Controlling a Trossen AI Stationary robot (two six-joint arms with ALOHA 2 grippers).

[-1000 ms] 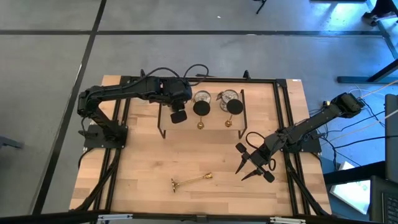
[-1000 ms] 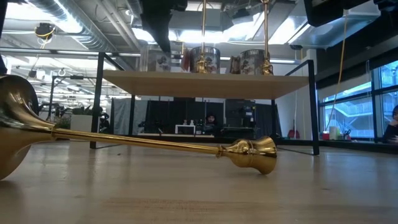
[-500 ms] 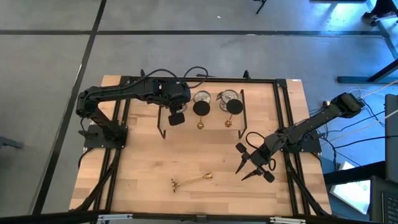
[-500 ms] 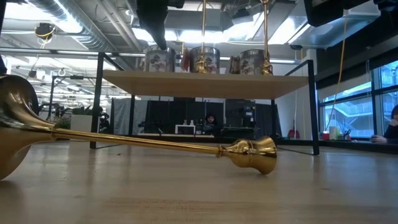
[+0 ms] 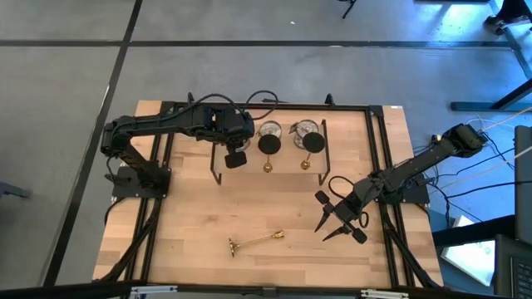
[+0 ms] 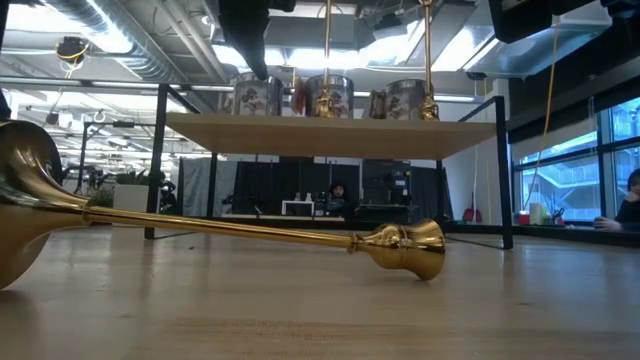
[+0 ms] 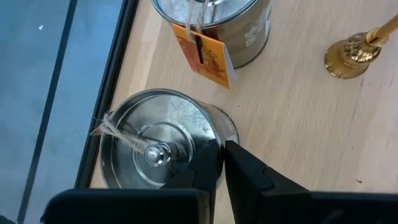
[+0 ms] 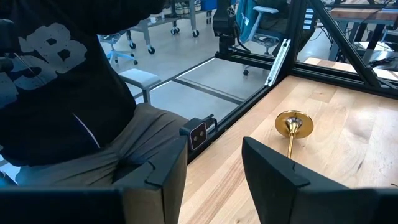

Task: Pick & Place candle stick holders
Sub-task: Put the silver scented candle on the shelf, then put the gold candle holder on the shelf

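Rack shelf (image 7: 298,118): left claw (image 7: 222,163) pinching silver cup (image 7: 155,149) rim

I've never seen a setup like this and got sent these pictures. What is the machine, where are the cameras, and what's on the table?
It is a robot with two dark arms working at a wooden table. One camera looks straight down, one sits at table level, and one rides on each wrist.

The left hand is up at the black wire rack, shut on the rim of a silvery cup. Two more cups and two upright brass candle sticks stand on the rack's shelf.

A third brass stick lies on its side on the table. The right hand waits nearby, open and empty. A person stands beside the table.
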